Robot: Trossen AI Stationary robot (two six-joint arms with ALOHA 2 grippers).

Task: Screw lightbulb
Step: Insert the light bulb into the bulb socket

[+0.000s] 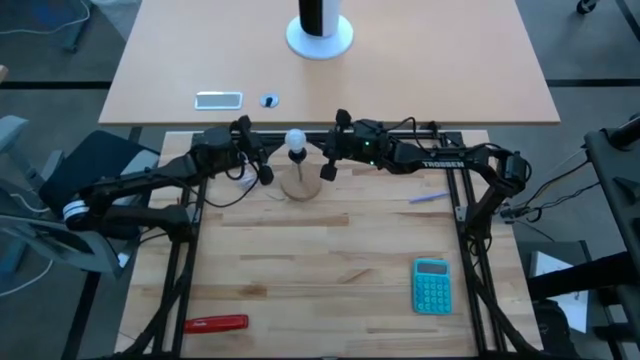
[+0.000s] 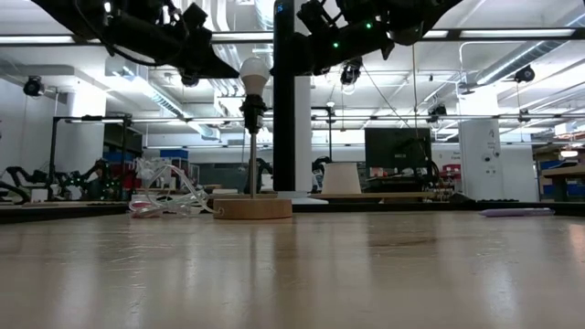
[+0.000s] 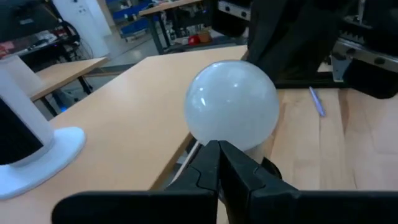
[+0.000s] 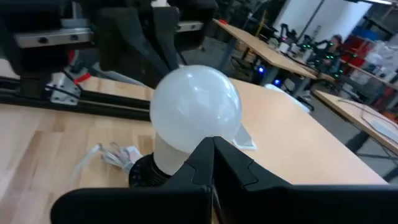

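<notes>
High view, one lightbulb [image 1: 295,139] on one wooden stand [image 1: 299,186], two grippers flanking, both jaws closed, empty.

The bulb [image 1: 295,139] is a plain milky white, with a soft sheen on its round top in both wrist views. Its socket [image 4: 144,172] is black, and the stand's disc [image 1: 300,186] is pale tan wood. The surface [image 1: 330,270] is light blond wood in long strips with fine grain. Both arms are black; the right one [image 1: 440,158] carries white lettering and small green lights. The fingers [image 3: 219,171] are matte black. A calculator [image 1: 432,285] is turquoise, a tool [image 1: 216,324] is red, and a pen [image 1: 428,198] is pale lilac. The wrapper [image 2: 164,196] is clear with a pinkish edge.
</notes>
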